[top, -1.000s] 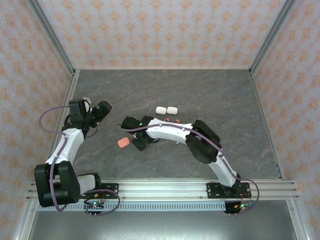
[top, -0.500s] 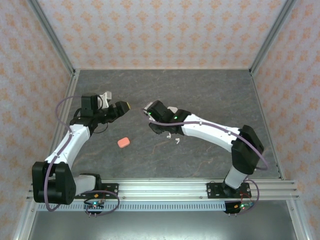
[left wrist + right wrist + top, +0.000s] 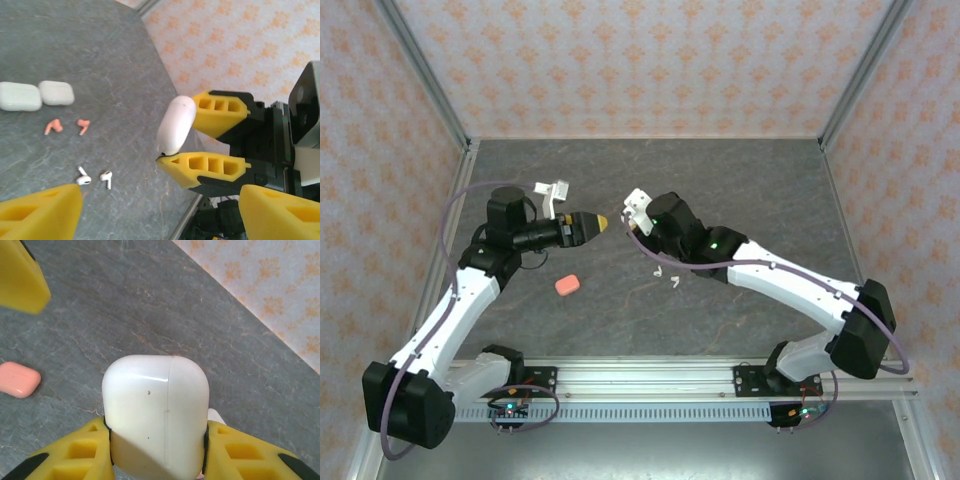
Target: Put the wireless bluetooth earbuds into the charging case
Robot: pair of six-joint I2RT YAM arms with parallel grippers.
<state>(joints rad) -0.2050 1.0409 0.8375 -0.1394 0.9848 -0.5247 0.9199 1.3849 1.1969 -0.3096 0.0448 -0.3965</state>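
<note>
**Handover pose above the table.** Your right fingers (image 3: 636, 214) are clamped on a white case (image 3: 155, 415), one yellow finger on each side. They hold it clear of the table (image 3: 750, 190) with its lid closed. Your left fingers (image 3: 597, 221) are spread wide with nothing between them. They point at the held case and stop just short of it.

Two white earbuds (image 3: 83, 179) lie on the table near your right fingers, on the side toward the arm bases. Two pink earbuds (image 3: 52, 126) lie just beyond them, well apart from both sets of fingers. Farther out, two white cases (image 3: 19, 96) rest side by side. A pink case (image 3: 567, 285) lies on the near side of your left fingers, apart from them.
</note>
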